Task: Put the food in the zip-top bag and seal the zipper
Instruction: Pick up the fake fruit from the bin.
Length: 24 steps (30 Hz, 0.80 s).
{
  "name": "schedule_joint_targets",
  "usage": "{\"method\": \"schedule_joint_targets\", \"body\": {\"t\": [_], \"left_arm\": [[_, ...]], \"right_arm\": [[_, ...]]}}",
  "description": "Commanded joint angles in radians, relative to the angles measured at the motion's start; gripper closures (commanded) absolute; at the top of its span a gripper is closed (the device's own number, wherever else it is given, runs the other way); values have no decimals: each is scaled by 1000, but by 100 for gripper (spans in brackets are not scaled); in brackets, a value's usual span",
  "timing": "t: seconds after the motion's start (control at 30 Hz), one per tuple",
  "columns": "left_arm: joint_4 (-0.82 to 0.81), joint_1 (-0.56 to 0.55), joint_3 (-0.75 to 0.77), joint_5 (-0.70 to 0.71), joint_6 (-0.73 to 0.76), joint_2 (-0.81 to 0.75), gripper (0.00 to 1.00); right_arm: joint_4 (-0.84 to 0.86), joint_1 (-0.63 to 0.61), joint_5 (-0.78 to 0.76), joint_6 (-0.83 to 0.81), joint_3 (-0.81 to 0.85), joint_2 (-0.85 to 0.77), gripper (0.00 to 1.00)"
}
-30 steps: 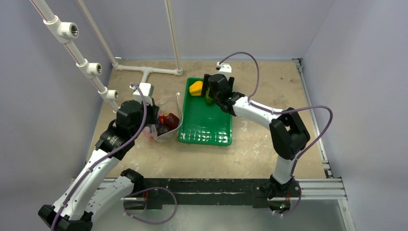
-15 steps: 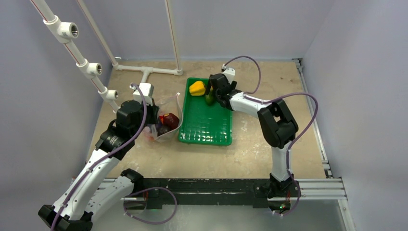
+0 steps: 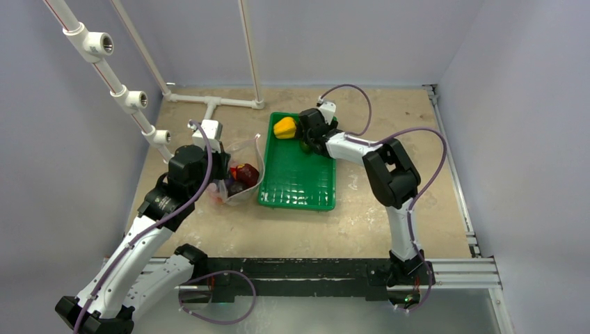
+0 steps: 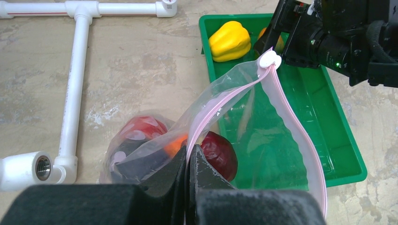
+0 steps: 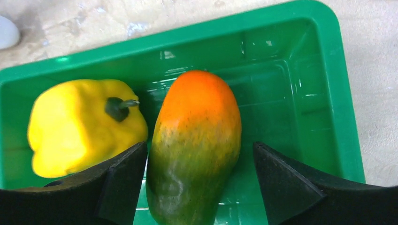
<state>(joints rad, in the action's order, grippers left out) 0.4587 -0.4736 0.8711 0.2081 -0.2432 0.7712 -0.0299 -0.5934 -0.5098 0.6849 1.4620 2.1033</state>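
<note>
Left end effector is clamped shut on the zipper, pinching the pink strip and lifting that lip. That looks like the whole point: the floppy bag gapes toward the tray instead of slumping flat on the surface. A tomato and a dark red piece sit inside already.

Over at the tray's far end, the right end effector hangs open, one finger on each side of the green-orange mango, with a clear gap on the right side. The mango lies lengthwise between the fingers, narrow way across, which should give an easy squeeze. Watch the yellow pepper, though: it sits just beside, and the left finger has slipped into the slim gap between the two. Nothing gripped there yet.
</note>
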Motion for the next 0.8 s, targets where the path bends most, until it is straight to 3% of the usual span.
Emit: {"method": "schedule_joint_targets", "body": {"t": [0.0, 0.17, 0.43, 0.77], "left_arm": [[-23, -2, 2, -12, -1, -9, 100], [-23, -2, 2, -10, -1, -7, 100], [-24, -2, 3, -8, -1, -6, 100], [-23, -2, 2, -11, -1, -2, 100]], "right_arm": [[-25, 4, -37, 33, 31, 6, 17], [-24, 4, -46, 37, 14, 1, 31], [-1, 4, -57, 22, -43, -70, 74], [55, -2, -29, -28, -124, -188, 96]]}}
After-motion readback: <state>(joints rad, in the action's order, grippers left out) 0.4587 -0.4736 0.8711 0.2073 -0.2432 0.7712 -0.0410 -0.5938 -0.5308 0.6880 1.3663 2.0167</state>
